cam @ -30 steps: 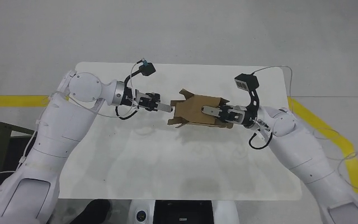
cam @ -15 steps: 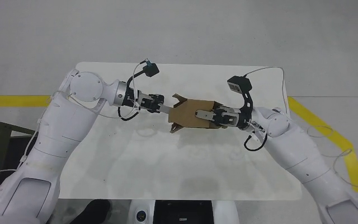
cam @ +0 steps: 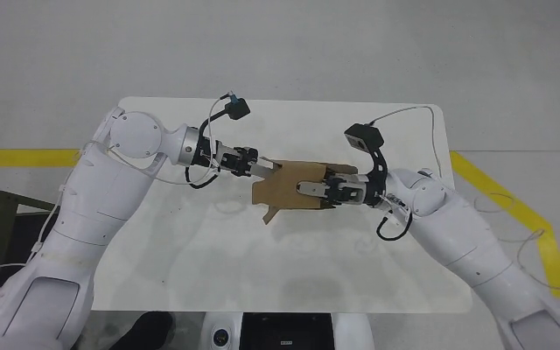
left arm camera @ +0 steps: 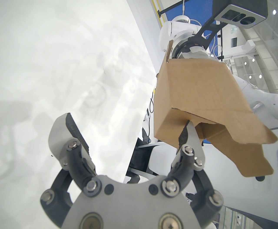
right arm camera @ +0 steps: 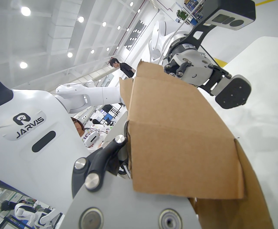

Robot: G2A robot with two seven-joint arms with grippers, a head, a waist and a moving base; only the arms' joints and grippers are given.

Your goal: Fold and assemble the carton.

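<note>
The left gripper (left arm camera: 127,126) stands with its jaws spread, one fingertip (left arm camera: 192,141) tucked against the open end of the carton (left arm camera: 195,91), apparently to press a flap inward. The carton hangs above the middle of the table (cam: 175,254). The right gripper (cam: 308,187) is clamped on its far end, likely to brace it for folding.

The white, round-cornered table (cam: 262,262) at which I work, its glossy top returning faint reflections, stands on a pale grey floor (cam: 280,44) marked with a yellow line (cam: 31,157) to either side, while above me a white coffered ceiling (right arm camera: 54,32) carries rows of round lamps (right arm camera: 25,10), all lit.
</note>
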